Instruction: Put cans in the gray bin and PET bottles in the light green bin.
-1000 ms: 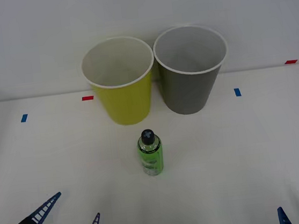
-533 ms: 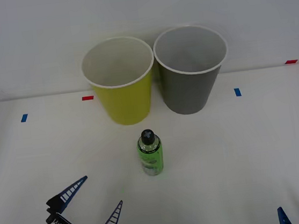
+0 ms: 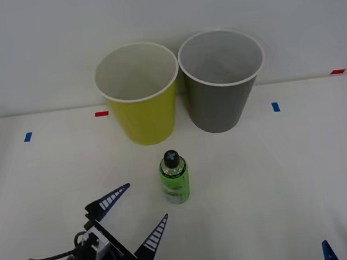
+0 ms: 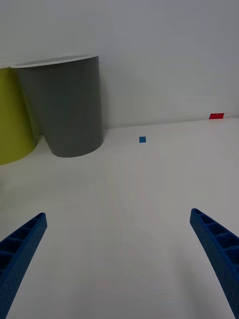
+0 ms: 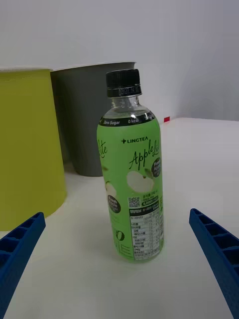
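Observation:
A small PET bottle (image 3: 175,179) with a green label and black cap stands upright on the white table, in front of the two bins. In the left wrist view the bottle (image 5: 132,174) is straight ahead. The light green bin (image 3: 139,94) stands at the back, with the gray bin (image 3: 222,79) touching it on the right. My left gripper (image 3: 136,215) is open, raised above the table, a short way to the near left of the bottle. My right gripper (image 4: 119,259) is open at the near right; only its fingertips (image 3: 327,252) show in the front view.
Small blue tape marks (image 3: 275,107) and red tape marks (image 3: 101,114) dot the white table (image 3: 279,174). A pale wall rises just behind the bins. The right wrist view shows the gray bin (image 4: 67,107) and the light green bin (image 4: 12,117) ahead.
My left gripper has moved forward and to the right, toward the bottle, staying open. The bottle, the bins and the right gripper have not moved.

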